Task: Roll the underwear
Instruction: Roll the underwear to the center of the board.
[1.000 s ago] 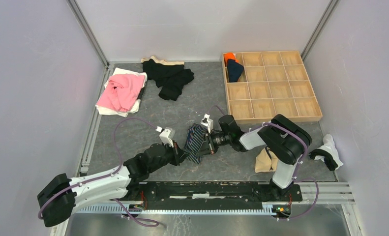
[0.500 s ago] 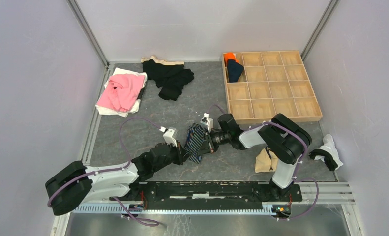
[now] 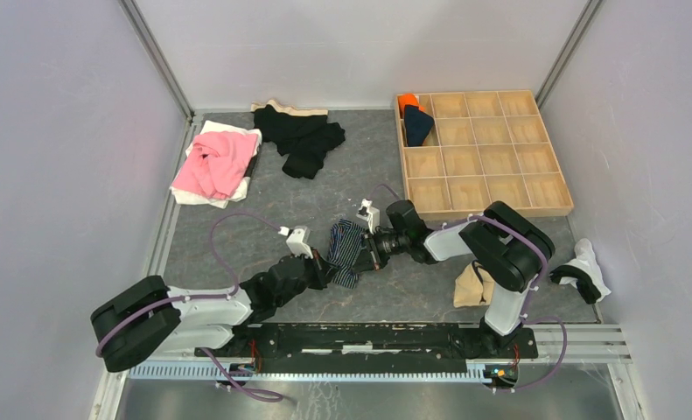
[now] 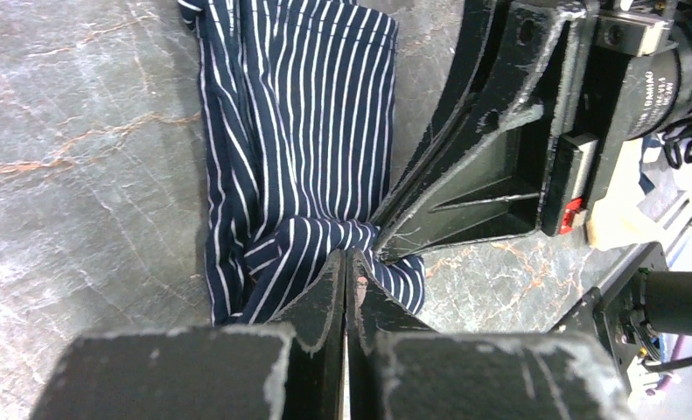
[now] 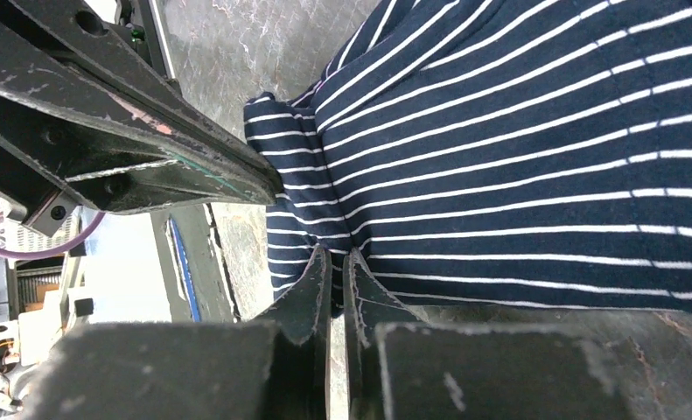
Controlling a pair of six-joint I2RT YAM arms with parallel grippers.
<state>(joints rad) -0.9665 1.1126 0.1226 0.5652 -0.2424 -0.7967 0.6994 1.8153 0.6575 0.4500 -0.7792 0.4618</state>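
Since the earlier frames, your left arm (image 3: 202, 311) swung its elbow inward, and the navy striped underwear (image 3: 346, 245), lower centre of the top view, bunched shorter. Your left gripper (image 4: 346, 258) was clamped tight on a fold of it, and your right gripper was just starting to open. I judged this roll barely begun. Two bundles (image 3: 415, 118) occupied the wooden tray's (image 3: 491, 213) upper-left corner, and the white pair (image 3: 583, 271) lay untouched at far right.

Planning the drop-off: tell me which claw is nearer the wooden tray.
Right. The right claw is letting go of the striped underwear just off the tray's near left corner; the left claw pinches the same cloth's opposite side, farther from the tray.
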